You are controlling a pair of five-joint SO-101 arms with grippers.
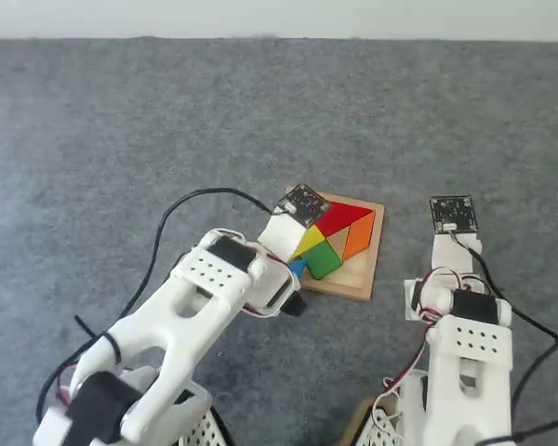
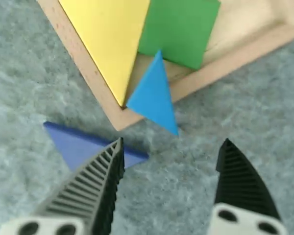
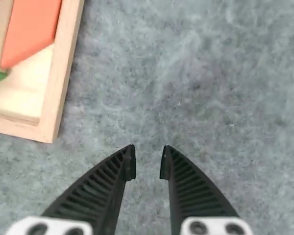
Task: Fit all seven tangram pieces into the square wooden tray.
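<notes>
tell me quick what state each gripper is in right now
Left gripper: open, holding nothing.
Right gripper: only slightly open, holding nothing.

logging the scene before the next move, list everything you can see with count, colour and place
wooden tray: 1, light wood, mid table on the carpet
yellow triangle: 1, yellow, in the tray
green square: 1, green, in the tray, touching the yellow triangle
red triangle: 1, red, in the tray's far part
orange piece: 1, orange, in the tray on the right arm's side
light blue triangle: 1, light blue, lying across the tray's rim
dark blue triangle: 1, dark blue, on the carpet outside the tray
carpet: 1, grey, covering the table
left gripper: 1, black fingers, open, by the dark blue triangle
right gripper: 1, black fingers, narrowly open, over carpet beside the tray
</notes>
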